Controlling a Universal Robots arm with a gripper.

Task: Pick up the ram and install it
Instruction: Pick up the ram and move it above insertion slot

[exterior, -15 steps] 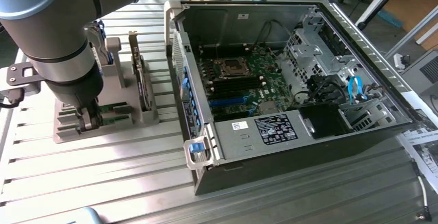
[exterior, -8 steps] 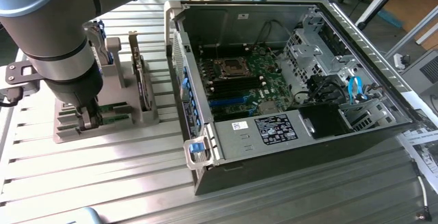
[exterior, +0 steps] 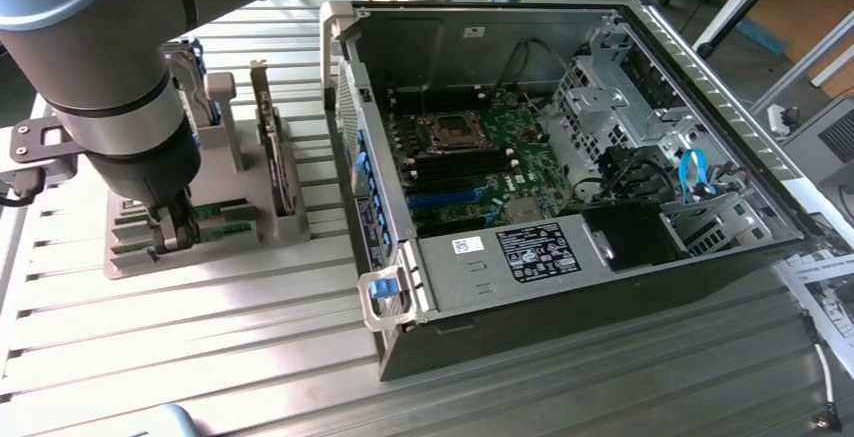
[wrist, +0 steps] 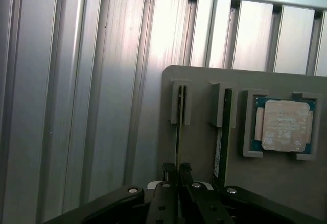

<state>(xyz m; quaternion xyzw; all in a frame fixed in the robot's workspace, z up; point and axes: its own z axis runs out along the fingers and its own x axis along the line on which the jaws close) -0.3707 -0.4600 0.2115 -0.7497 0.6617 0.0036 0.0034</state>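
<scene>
In the holder's outermost slot, hard by its side edge: the gripper [wrist: 177, 169], down low, with fingers [wrist: 167, 170] pressed together on the thin upper edge of the ram [wrist: 178, 142]. Pinches it from both faces. Sits on its long edge in that slot, far end tucked into a small gray end-block, near end hidden under the jaws. Runs with its long axis parallel to the holder's side edge and to the grooves of the table [wrist: 102, 106]. Shows edge-on from the wrist, so no telling which face carries the chips.

In the next slot inward on the gray holder [wrist: 199, 132]: a second ram stick [wrist: 218, 152], likewise on edge and parallel to the first, parted from it by a strip of bare holder. Further inward, in a square recess near the holder's far edge: a CPU chip [wrist: 284, 125], lying flat with its tan lid up.

Past the holder's side edge and far edge: bare aluminium slats, open room on both sides.

In the exterior view: the gripper [exterior: 170, 237] planted at the holder [exterior: 134, 267] beneath the arm [exterior: 107, 77]. Just beside it, toward the exterior view's right: an upright expansion card [exterior: 274, 147], tight room on that side. Beyond the card, across a narrow lane of table [exterior: 200, 357]: an open computer case [exterior: 561, 287] with its motherboard [exterior: 467, 157] exposed inside.
</scene>
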